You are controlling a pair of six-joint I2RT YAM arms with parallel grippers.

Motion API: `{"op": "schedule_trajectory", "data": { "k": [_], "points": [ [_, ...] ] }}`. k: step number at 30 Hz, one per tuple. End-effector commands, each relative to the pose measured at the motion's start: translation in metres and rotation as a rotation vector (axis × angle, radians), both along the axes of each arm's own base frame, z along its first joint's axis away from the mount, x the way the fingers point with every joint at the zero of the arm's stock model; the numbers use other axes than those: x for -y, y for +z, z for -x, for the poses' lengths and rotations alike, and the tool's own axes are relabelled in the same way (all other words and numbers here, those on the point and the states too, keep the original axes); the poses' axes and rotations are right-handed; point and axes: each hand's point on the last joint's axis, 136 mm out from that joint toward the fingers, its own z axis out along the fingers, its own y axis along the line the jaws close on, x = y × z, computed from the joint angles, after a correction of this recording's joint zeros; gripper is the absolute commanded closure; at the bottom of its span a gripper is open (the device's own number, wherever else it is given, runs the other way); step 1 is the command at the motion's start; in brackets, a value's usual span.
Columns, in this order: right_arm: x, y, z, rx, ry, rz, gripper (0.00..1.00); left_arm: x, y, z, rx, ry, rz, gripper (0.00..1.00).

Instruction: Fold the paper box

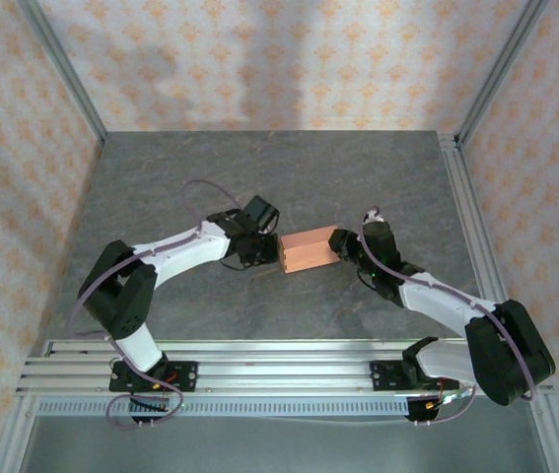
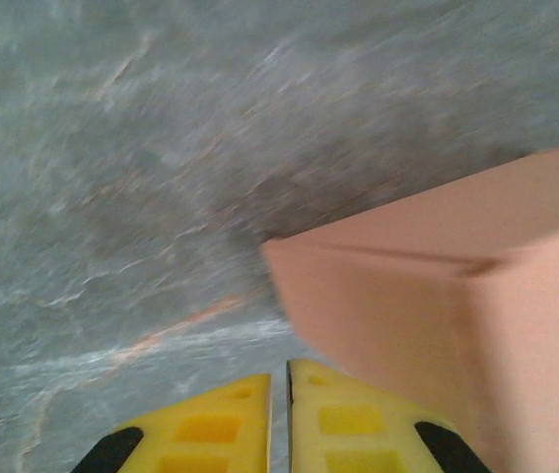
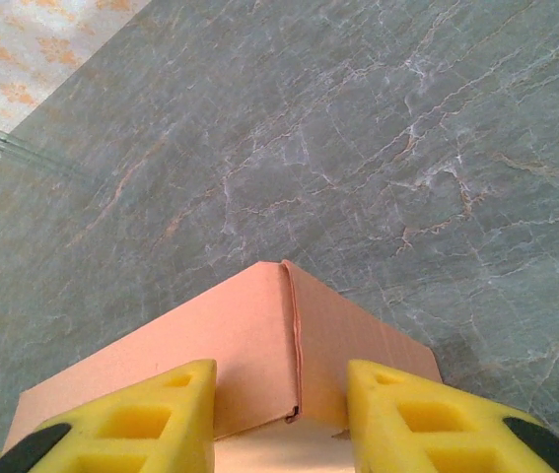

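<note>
From above, we see the paper box (image 1: 307,250) lying on the grey counter (image 1: 259,168), with the left pincer (image 1: 271,253) at its left end and the right pincer (image 1: 341,246) at its right end.

In the left wrist view, that pincer (image 2: 289,372) is closed to a thin slit with nothing in it. The box (image 2: 427,296) sits just to its right.

In the right wrist view, the pincer (image 3: 281,370) stands part open, astride the box's (image 3: 249,340) near corner edge. The card spreads wider than the gap.
</note>
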Motion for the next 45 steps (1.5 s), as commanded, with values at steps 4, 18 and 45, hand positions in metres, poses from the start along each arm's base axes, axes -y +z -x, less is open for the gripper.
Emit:
{"op": "schedule_trajectory", "data": {
  "k": [4,18,45],
  "points": [
    [0.02,-0.051,0.029,-0.155,-0.005,0.12,0.65,-0.015,-0.016,0.021,-0.062,-0.021,-0.072,0.87],
    [0.018,-0.04,0.027,-0.128,-0.004,0.103,0.64,0.0,0.076,-0.016,0.164,0.009,0.089,0.6],
    [0.019,-0.045,0.031,-0.144,0.001,0.108,0.87,-0.006,-0.037,0.01,-0.113,-0.009,-0.033,0.98]
  ]
}}
